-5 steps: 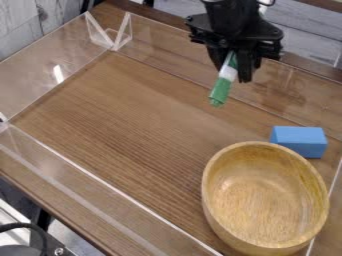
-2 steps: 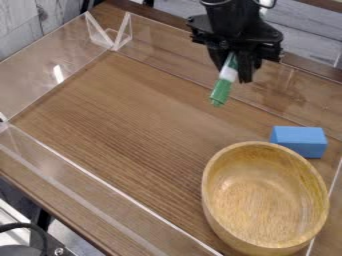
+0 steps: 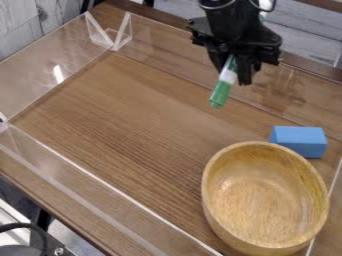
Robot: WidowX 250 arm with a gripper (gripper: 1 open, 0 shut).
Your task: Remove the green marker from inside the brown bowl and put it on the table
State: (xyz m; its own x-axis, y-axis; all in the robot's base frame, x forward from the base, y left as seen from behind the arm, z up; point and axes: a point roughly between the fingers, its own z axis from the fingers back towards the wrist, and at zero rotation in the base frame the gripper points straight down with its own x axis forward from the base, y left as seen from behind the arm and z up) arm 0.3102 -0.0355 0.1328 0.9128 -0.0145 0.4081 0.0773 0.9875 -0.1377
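Observation:
The green marker point(image 3: 223, 85) hangs tilted above the far part of the table point(image 3: 127, 120), its dark green cap pointing down and left. My black gripper point(image 3: 233, 62) is shut on the marker just above its white band. The brown bowl point(image 3: 265, 197) sits at the near right and holds nothing; it lies well in front of the gripper.
A blue rectangular block point(image 3: 301, 140) lies on the table just behind the bowl, to the right of the marker. Low clear acrylic walls point(image 3: 80, 190) edge the tabletop, with a clear angled piece point(image 3: 107, 35) at the far left corner.

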